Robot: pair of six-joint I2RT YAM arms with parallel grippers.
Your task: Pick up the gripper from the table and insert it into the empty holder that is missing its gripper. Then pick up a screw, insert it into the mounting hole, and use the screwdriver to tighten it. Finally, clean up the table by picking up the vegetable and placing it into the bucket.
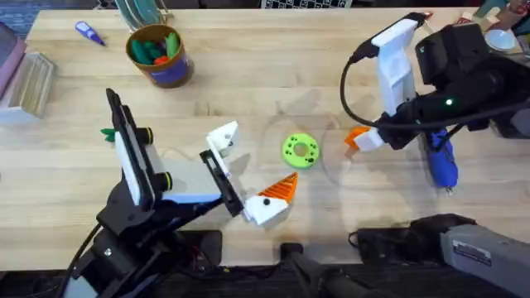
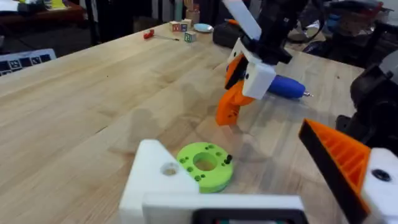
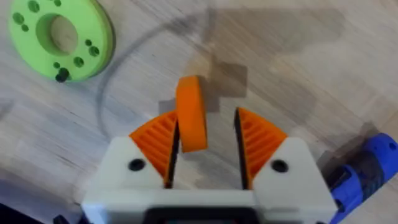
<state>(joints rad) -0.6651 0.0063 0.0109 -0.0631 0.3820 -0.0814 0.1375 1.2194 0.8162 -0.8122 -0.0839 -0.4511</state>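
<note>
tan-orange walls mark the bucket [image 1: 159,55] at about 11 o'clock on the table [image 1: 248,91], with green and red toys inside. left gripper [image 1: 248,178] sits low near centre: one white block is the empty holder [image 1: 222,139], bare of any finger, the other carries an orange finger, so its jaws stand released around nothing. green disc [image 1: 300,151] with holes lies just right of it. right gripper [image 3: 205,140] at 3 o'clock hangs with the gripper [image 3: 191,121], the loose orange wedge, against one of its pads; the jaws stand wider than the wedge, so whether it is clenched i cannot tell. blue screwdriver [image 1: 441,162] lies just beyond, at 4 o'clock.
</note>
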